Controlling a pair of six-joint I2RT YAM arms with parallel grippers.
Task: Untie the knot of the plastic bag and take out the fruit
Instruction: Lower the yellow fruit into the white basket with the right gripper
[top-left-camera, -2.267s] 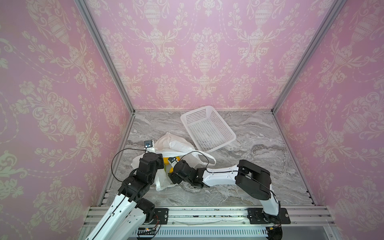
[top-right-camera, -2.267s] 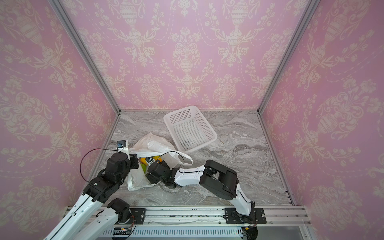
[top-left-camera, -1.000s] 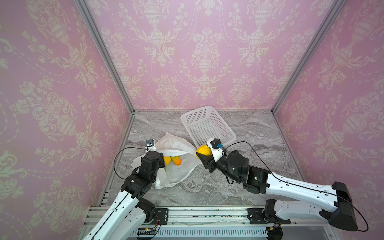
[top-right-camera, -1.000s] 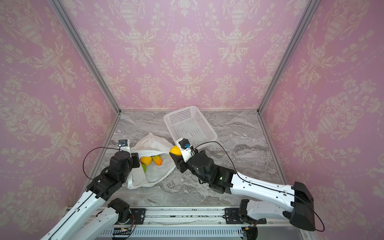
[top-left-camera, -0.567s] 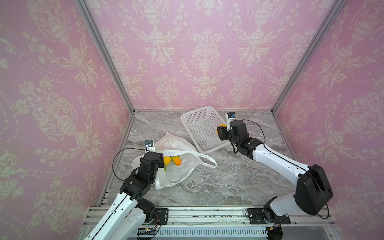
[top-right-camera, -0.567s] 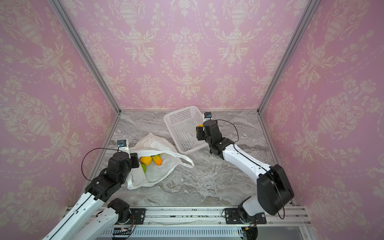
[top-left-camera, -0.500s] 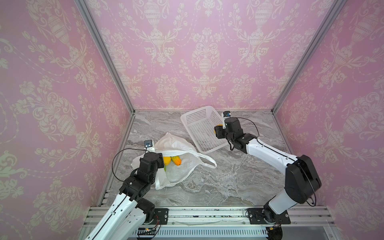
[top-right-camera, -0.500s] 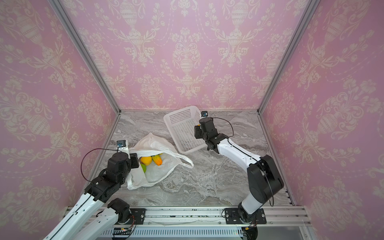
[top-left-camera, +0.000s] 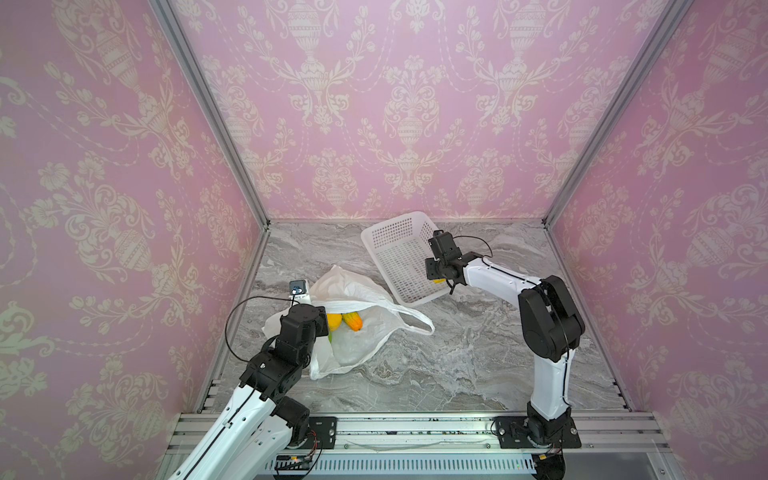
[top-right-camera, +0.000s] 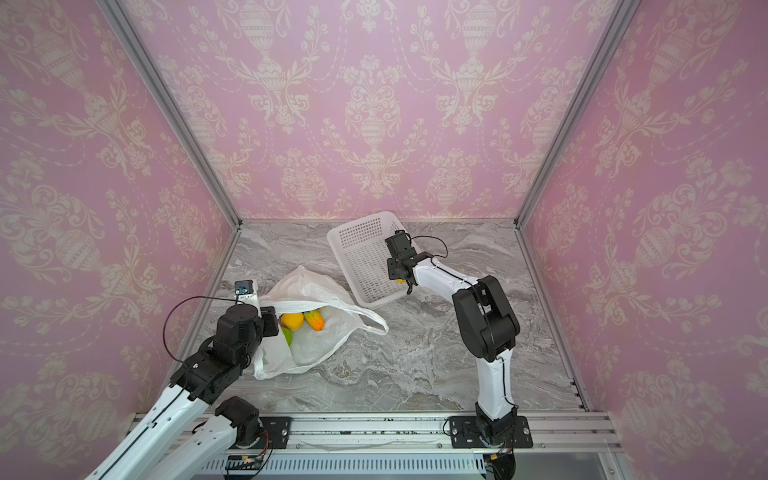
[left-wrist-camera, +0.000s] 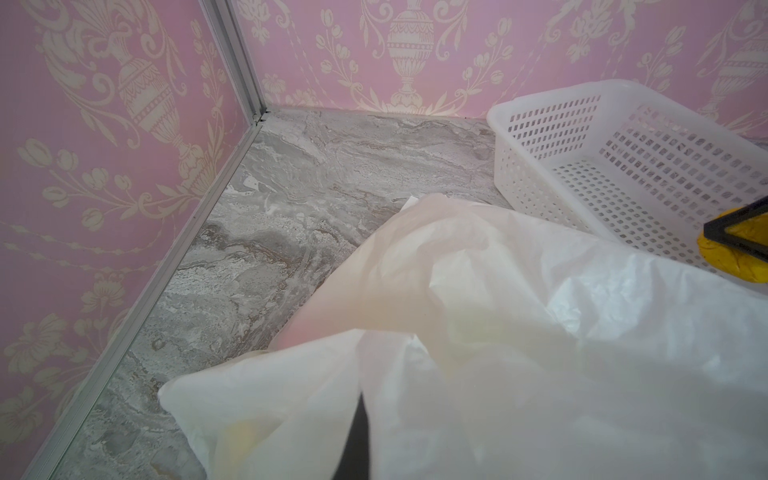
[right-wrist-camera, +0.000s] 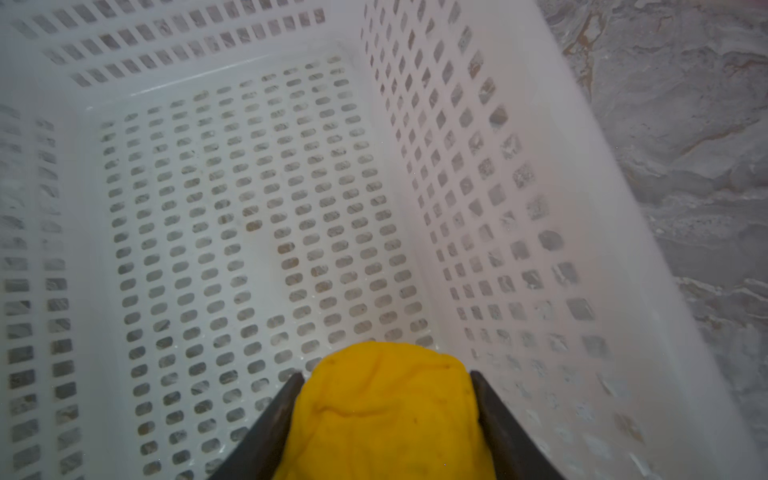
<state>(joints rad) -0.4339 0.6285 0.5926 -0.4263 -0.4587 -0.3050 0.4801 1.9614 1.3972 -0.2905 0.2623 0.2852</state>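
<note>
- A yellow fruit (right-wrist-camera: 386, 415) is clamped in the right pincer (right-wrist-camera: 384, 378), low inside the basket (top-left-camera: 395, 241); placing is judged the step in hand.
- The plastic bag (top-left-camera: 357, 345), lying on the desk (top-left-camera: 457, 353), is pinched at its open mouth by the closed left pincer (top-left-camera: 323, 326); remaining fruit (top-left-camera: 334, 321) is seen inside.
- Next, a release is called for, then a return to the bag.

The left arm (top-left-camera: 266, 374) reaches forward, held raised, its left gripper (top-left-camera: 323, 326) pinched shut on the plastic bag (top-left-camera: 357, 345). The right arm (top-left-camera: 548, 320) stands upright, folded at the elbow, forearm stretched forward; the right gripper (right-wrist-camera: 385, 376) clamps a yellow fruit (right-wrist-camera: 386, 424) between half-spread jaws.
</note>
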